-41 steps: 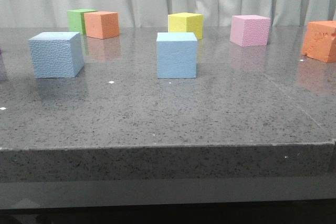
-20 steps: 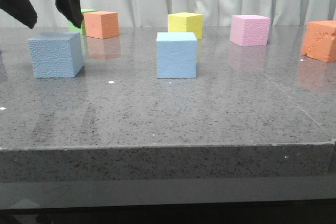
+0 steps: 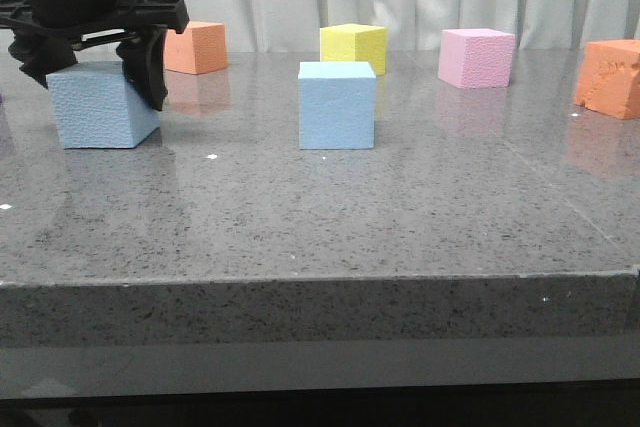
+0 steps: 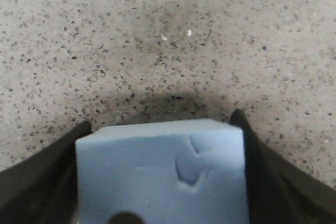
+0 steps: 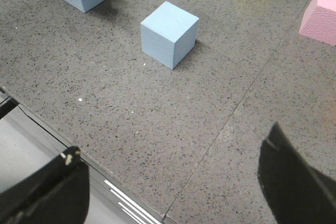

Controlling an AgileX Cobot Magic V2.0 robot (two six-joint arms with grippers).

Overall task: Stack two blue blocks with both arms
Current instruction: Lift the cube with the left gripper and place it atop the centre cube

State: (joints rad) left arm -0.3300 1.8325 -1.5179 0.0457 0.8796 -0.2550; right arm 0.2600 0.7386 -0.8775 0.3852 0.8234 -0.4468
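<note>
At the far left of the table [image 3: 420, 207], your left gripper [image 3: 95, 72] sits down over the pebbly blue block [image 3: 100, 112], one finger on each side of it. The left wrist view shows that block [image 4: 160, 174] filling the space between the two fingers [image 4: 39, 182], jaws spread around it; whether they already press the foam, you cannot tell. The smoother blue block [image 3: 337, 105] stands alone near the table's middle, well apart to the right, with the yellow cube [image 3: 353, 47] behind it and the pink cube [image 3: 476, 57] farther right. Your right gripper [image 5: 173, 182] hangs released above the near edge, holding nothing.

Watch the squeeze: foam gives, so a hard clench may dent the cube and tilt it on lifting, while a light one may let it slip. A grasp set too high on the faces could let the cube pivot. Carried crooked, it may land off-square on the smoother block and topple, or nudge that light block aside.
</note>
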